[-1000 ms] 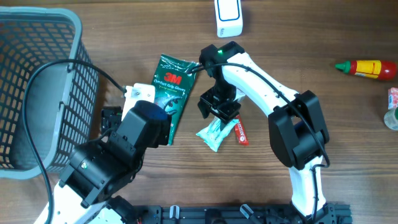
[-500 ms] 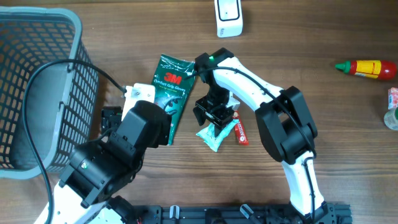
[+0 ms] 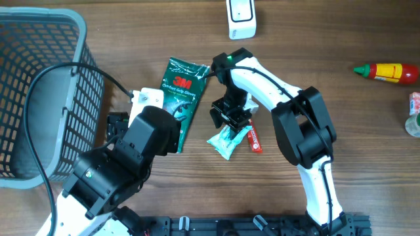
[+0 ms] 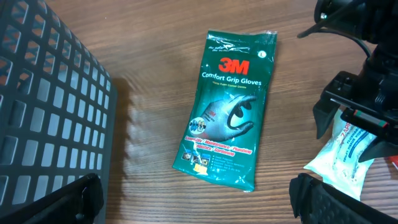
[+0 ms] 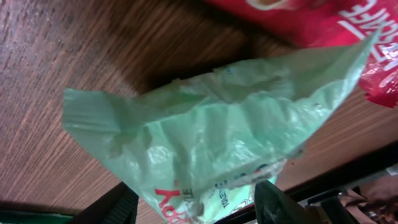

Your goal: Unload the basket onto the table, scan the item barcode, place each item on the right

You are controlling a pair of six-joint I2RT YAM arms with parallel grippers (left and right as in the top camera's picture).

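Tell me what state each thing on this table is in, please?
Green packet, lying crumpled.
Right pincer, down over it, grip unclear.
Left pincer, wide open, holding nothing.
Gloves pack, flat, face up.
Sauce bottle, lying on its side.
Basket, upright.

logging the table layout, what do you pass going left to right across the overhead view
grey plastic mesh basket → green 3M gloves packet → pale green plastic pouch → small red sachet → red sauce bottle with a yellow label
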